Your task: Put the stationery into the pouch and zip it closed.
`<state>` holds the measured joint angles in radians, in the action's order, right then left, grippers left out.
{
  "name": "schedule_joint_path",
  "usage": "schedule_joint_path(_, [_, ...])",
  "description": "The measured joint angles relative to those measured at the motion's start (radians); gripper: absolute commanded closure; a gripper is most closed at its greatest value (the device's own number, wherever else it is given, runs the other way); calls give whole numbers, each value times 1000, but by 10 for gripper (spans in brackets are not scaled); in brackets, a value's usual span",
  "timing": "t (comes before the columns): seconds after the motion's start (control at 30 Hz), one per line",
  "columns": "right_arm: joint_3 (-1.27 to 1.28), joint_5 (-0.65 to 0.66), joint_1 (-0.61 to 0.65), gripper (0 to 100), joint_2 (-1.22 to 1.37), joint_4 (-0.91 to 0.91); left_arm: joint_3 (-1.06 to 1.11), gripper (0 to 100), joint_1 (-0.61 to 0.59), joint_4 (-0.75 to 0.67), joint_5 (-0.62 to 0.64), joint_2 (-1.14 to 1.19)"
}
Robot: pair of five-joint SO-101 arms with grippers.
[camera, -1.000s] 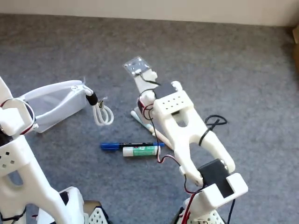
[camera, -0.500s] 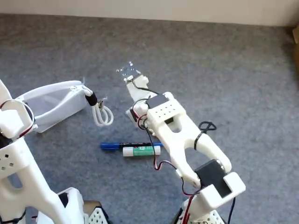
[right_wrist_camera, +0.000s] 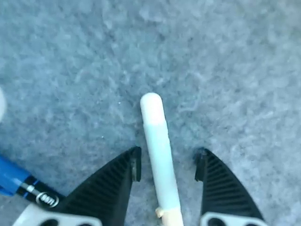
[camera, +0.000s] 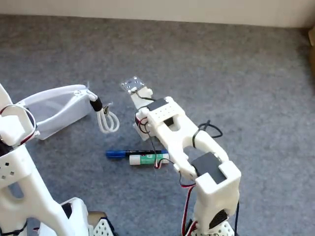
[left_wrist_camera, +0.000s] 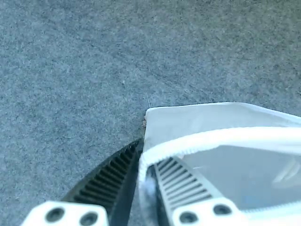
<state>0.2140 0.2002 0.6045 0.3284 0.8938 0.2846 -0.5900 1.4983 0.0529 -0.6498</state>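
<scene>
A white translucent pouch (camera: 54,110) lies open at the left, its zip pull and cord loop (camera: 107,119) at its right end. My left gripper (left_wrist_camera: 146,175) is shut on the pouch's rim (left_wrist_camera: 197,139). A blue pen (camera: 123,154) and a green-labelled glue stick (camera: 147,159) lie side by side in the middle. My right arm (camera: 167,123) bends down just above them. My right gripper (right_wrist_camera: 168,157) is open and straddles a white-capped stick (right_wrist_camera: 157,136) lying on the carpet. The blue pen's end (right_wrist_camera: 14,181) lies beside one finger.
Everything lies on grey carpet (camera: 236,73). A pale wall strip (camera: 157,7) runs along the far edge. The left arm's base (camera: 19,196) stands at the near left. Open carpet stretches to the right and far side.
My right arm has swung left and folded down, bringing its gripper over the white-capped stick. The pouch, pen, glue stick and left arm have kept still.
</scene>
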Motion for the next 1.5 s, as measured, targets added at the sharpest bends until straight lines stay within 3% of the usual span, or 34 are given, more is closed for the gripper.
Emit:
schedule_joint_path(0.17, [-57, 0, -9, 964, 48, 6, 0, 993, 0, 0, 0, 0])
schedule_joint_path(0.27, [-72, 0, -12, 987, 57, 6, 0, 993, 0, 0, 0, 0])
schedule_joint_path(0.73, [-114, 0, -11, 994, 44, 152, 0, 993, 0, 0, 0, 0])
schedule_joint_path(1.5, [34, 0, -6, 994, -310, 209, 0, 993, 0, 0, 0, 0])
